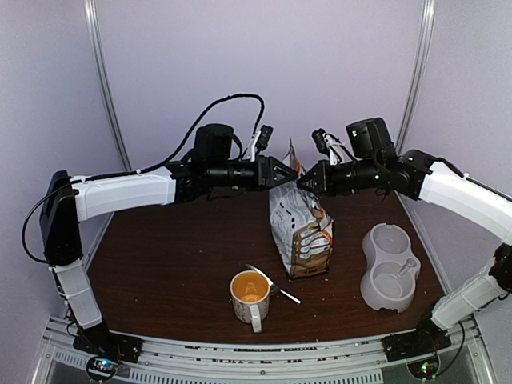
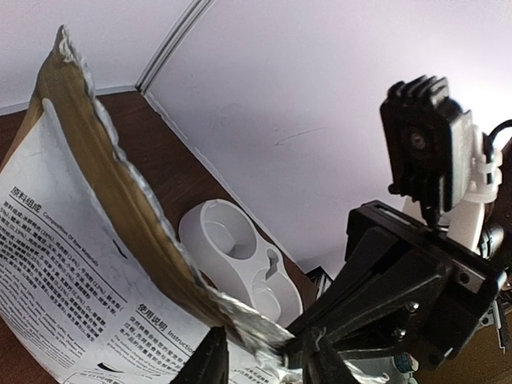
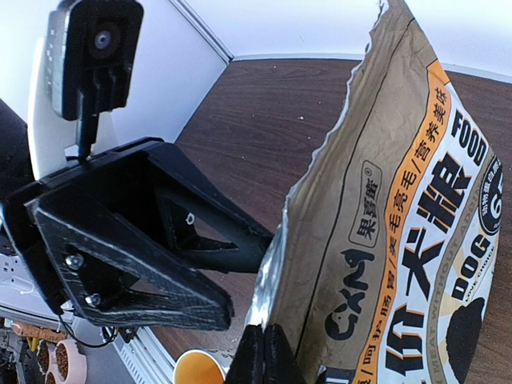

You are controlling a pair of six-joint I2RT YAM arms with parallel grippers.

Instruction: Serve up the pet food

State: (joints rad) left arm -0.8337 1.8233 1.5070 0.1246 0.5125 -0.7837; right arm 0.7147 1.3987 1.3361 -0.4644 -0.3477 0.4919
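Against pale lilac walls, the dark brown wooden surface carries a tall white, tan and orange paper bag of dog food standing upright, top not yet spread open. The grey plastic double bowl to its right shows no kibble, so we judge the opening still under way and the pouring left. The right gripper has its jaws pressed together on the bag's torn top edge; the left gripper faces it with jaws spread, the foil-lined edge between them (whether they touch it, we cannot tell), and the kibble is out of sight, presumably down inside the bag.
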